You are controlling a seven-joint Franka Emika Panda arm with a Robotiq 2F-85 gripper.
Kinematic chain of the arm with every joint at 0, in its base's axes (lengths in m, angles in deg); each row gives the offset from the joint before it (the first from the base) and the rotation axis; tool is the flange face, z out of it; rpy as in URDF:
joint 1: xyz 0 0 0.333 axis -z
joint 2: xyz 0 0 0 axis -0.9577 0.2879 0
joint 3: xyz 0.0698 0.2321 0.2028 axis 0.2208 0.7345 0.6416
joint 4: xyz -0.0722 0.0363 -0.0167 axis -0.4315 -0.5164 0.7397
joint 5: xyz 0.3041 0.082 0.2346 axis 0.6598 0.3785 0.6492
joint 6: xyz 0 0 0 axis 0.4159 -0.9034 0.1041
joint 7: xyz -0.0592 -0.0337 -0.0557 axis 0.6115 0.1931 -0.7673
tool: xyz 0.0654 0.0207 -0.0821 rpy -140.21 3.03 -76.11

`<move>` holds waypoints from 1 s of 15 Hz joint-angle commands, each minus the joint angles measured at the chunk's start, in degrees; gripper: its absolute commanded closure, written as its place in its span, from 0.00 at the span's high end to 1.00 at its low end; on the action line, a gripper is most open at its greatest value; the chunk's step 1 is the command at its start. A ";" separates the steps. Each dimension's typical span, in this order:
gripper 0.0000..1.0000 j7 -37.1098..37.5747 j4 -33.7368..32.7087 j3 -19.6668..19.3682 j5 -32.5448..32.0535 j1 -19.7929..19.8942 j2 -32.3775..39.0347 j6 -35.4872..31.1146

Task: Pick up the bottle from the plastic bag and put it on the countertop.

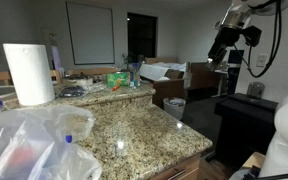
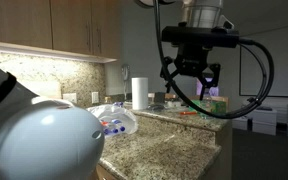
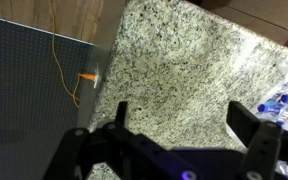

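The plastic bag point(image 1: 39, 140) lies crinkled on the granite countertop point(image 1: 149, 135) next to the paper towel roll. It also shows in an exterior view point(image 2: 119, 117) and at the right edge of the wrist view point(image 3: 287, 95). The small red and blue bottle point(image 2: 112, 126) lies inside the bag; a reddish blur point(image 1: 19, 156) shows through the plastic. My gripper point(image 2: 190, 88) is open and empty, high above the countertop point(image 3: 174, 60) and off to the side of the bag. It also shows in an exterior view point(image 1: 222, 48) and the wrist view point(image 3: 182, 125).
A white paper towel roll point(image 1: 29, 72) stands behind the bag. Small clutter point(image 1: 109, 80) sits at the counter's far end. A dark panel point(image 3: 34, 90) with an orange cable lies beyond the counter edge. A white robot part point(image 2: 39, 140) fills the foreground.
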 commanded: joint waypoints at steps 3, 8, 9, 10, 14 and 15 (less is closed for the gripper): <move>1.00 -0.75 -0.09 0.79 0.82 1.06 0.46 0.07; 1.00 -0.75 -0.09 0.79 0.82 1.05 0.46 0.07; 1.00 -0.35 0.41 0.87 1.33 0.98 0.35 0.05; 1.00 0.29 2.01 0.94 3.02 0.52 -0.37 -0.04; 1.00 4.41 8.38 4.77 8.42 0.34 -1.65 -1.31; 1.00 5.73 9.59 5.65 10.85 -0.25 -1.78 -1.55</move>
